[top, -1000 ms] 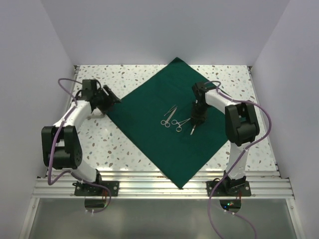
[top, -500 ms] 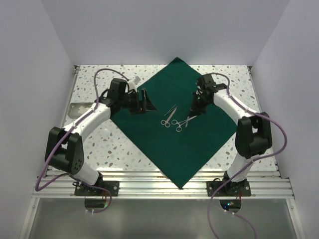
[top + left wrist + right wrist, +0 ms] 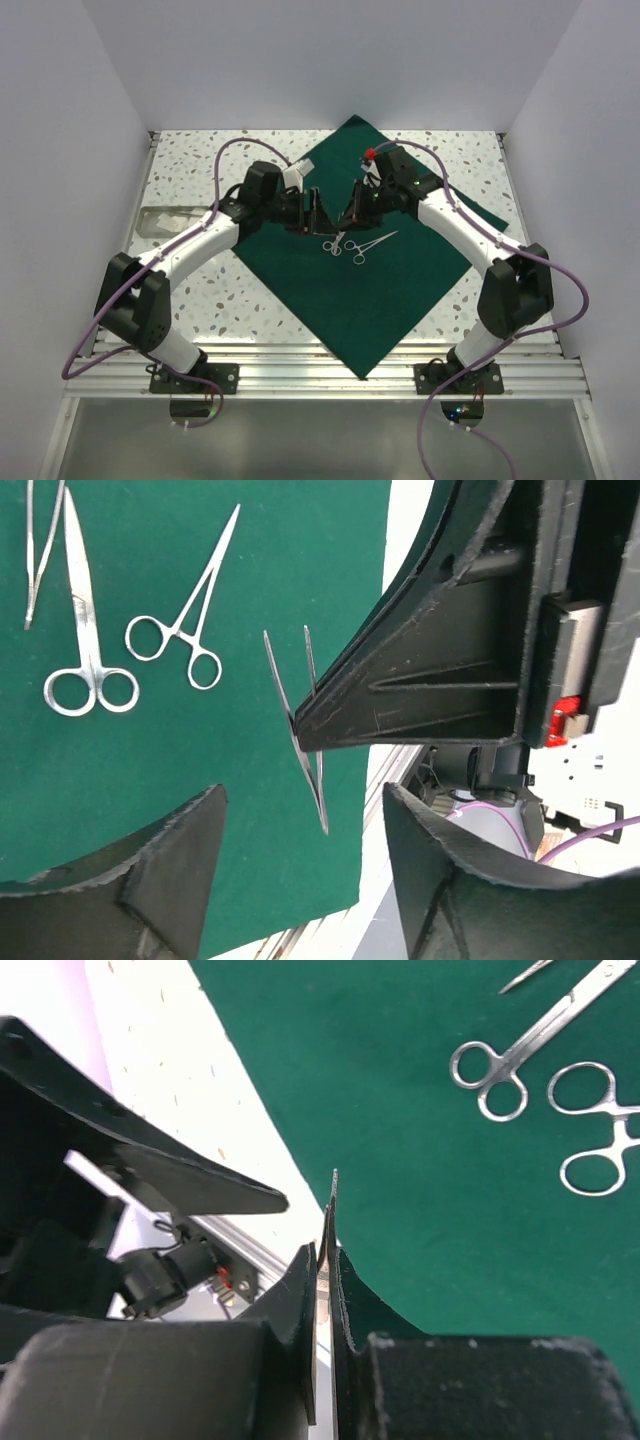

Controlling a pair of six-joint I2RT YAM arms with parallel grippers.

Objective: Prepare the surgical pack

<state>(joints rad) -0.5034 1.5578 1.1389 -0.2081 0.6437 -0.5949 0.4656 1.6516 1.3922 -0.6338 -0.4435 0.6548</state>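
R fingers [image 3: 292, 1305] pinch tweezers [image 3: 324, 1310], L fingers [image 3: 460, 880] open

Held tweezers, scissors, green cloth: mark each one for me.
held tweezers [image 3: 325, 1260], right wrist view, middle of the metal strip.
scissors [image 3: 85, 608], left wrist view, the pivot.
green cloth [image 3: 370, 300], top view, bare near part.

A speckled white table [image 3: 230, 292] carries a dark green drape [image 3: 372, 300] laid diamond-wise.

A robotics lab test cell: plain white walls [image 3: 330, 60] box in a speckled table [image 3: 230, 290] beneath the left gripper [image 3: 314, 212] and right gripper [image 3: 352, 214]; a metal rail [image 3: 300, 378] lies at the near edge and purple cables [image 3: 222, 160] run along the arms.
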